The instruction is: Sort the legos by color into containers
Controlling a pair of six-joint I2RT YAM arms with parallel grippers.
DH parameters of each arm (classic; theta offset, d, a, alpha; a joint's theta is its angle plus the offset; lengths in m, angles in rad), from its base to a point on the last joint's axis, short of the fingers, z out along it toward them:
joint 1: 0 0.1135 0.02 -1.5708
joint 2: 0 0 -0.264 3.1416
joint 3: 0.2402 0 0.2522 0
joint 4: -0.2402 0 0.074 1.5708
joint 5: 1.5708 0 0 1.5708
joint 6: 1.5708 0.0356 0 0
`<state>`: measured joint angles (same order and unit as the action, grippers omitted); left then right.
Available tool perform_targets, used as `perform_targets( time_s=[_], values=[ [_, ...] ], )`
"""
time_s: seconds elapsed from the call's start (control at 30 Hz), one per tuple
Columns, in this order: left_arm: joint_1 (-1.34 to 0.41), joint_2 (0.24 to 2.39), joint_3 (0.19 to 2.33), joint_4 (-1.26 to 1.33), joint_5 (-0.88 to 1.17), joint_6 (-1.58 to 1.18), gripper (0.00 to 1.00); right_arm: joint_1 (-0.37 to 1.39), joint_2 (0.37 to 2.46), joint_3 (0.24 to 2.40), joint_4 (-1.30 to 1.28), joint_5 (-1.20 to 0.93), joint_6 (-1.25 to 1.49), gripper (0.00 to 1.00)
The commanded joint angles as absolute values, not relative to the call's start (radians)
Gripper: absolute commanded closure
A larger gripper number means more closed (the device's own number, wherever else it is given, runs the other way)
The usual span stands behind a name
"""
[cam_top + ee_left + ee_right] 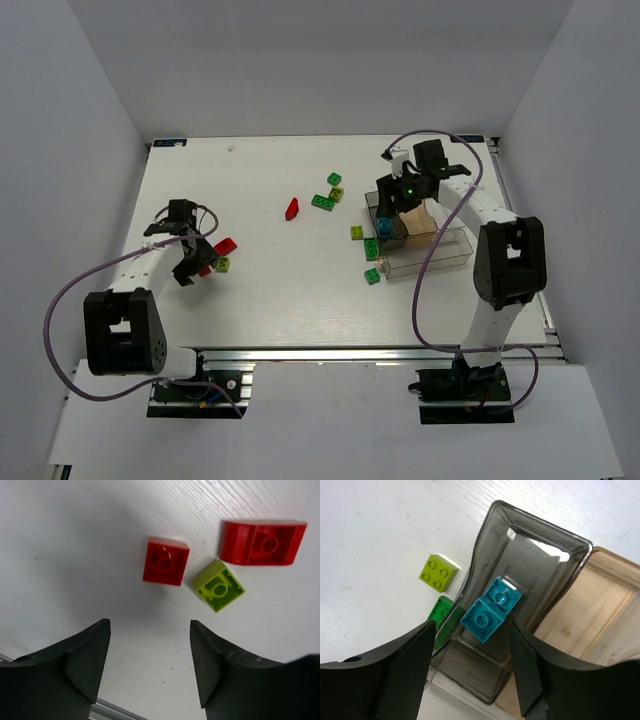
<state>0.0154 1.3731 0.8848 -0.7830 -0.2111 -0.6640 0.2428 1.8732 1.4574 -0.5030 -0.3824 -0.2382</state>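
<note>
My left gripper (150, 625) hangs open over bare table, nothing between its fingers. Just beyond its tips lie a small red lego (166, 561), a yellow-green lego (218, 585) and a bigger red lego (262, 542). From above, that gripper (197, 262) sits at the table's left side. My right gripper (471, 625) is open above the container's smoky-grey compartment (530, 545), where two light blue legos (490, 611) lie touching each other. Beside it is the tan section (590, 610). A yellow-green lego (438, 572) and a green one (440, 612) rest on the table just outside the wall.
Mid-table lie a lone red lego (292, 208) and a cluster of green ones (322, 202), with another green lego (372, 276) in front of the container (440, 250). The right arm's cable loops over the container.
</note>
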Motion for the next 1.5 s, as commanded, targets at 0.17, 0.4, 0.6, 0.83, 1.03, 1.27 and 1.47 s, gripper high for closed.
perform_targets(
  time_s=[0.17,0.4,0.6,0.83,1.03,1.27,1.47],
  values=[
    [0.103,1.498,0.989,-0.697,-0.132,-0.565,0.37,0.218,1.649,1.362,-0.380,-0.520,-0.244,0.38],
    [0.140,1.604,1.043,-0.660,-0.031,-0.543,0.36,0.207,1.628,1.312,-0.380,-0.541,-0.244,0.38],
    [0.149,1.643,1.026,-0.643,-0.002,-0.526,0.37,0.204,1.624,1.305,-0.382,-0.538,-0.238,0.38],
    [0.149,1.643,0.999,-0.638,-0.002,-0.522,0.53,0.198,1.629,1.318,-0.388,-0.542,-0.238,0.37],
    [0.149,1.631,1.006,-0.646,-0.002,-0.519,0.73,0.193,1.618,1.315,-0.390,-0.552,-0.233,0.38],
    [0.112,1.445,1.065,-0.602,0.254,-0.489,0.93,0.167,1.562,1.290,-0.368,-0.590,-0.200,0.47],
    [0.006,1.382,0.996,-0.263,0.576,-0.701,1.00,0.129,1.513,1.255,-0.290,-0.575,-0.085,1.00]
  ],
)
